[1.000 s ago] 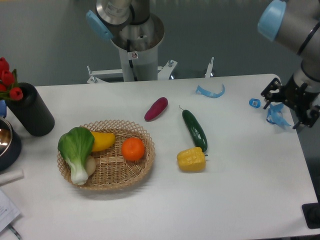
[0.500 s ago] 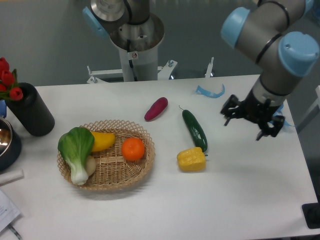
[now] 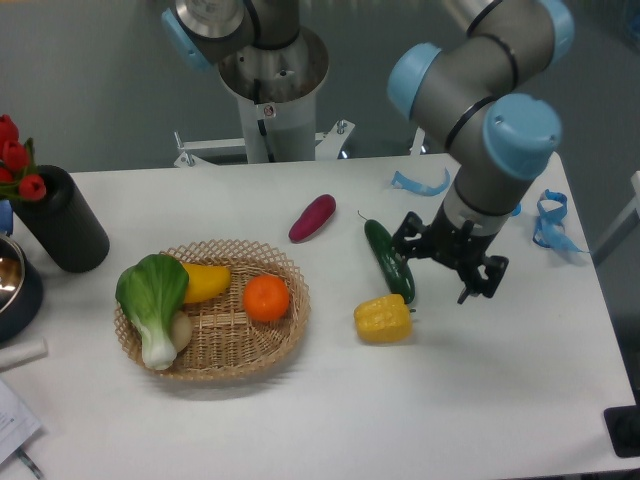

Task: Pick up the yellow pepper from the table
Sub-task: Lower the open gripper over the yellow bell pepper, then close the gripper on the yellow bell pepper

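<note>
Since the earlier frame the arm has swung left from the table's right edge, and its gripper (image 3: pixel 445 268) now hangs just right of the cucumber's near end, fingers spread and holding nothing. Below it the white table (image 3: pixel 480 400) carries a wicker basket (image 3: pixel 285 335) at left, holding a bok choy (image 3: pixel 153 295), an orange fruit (image 3: pixel 266 298) and a smooth yellow vegetable (image 3: pixel 205 280). A dark green cucumber (image 3: pixel 387 256) lies mid-table. The yellow pepper (image 3: pixel 382 318) sits on the table at the cucumber's near tip, near-left of the gripper, untouched.
</note>
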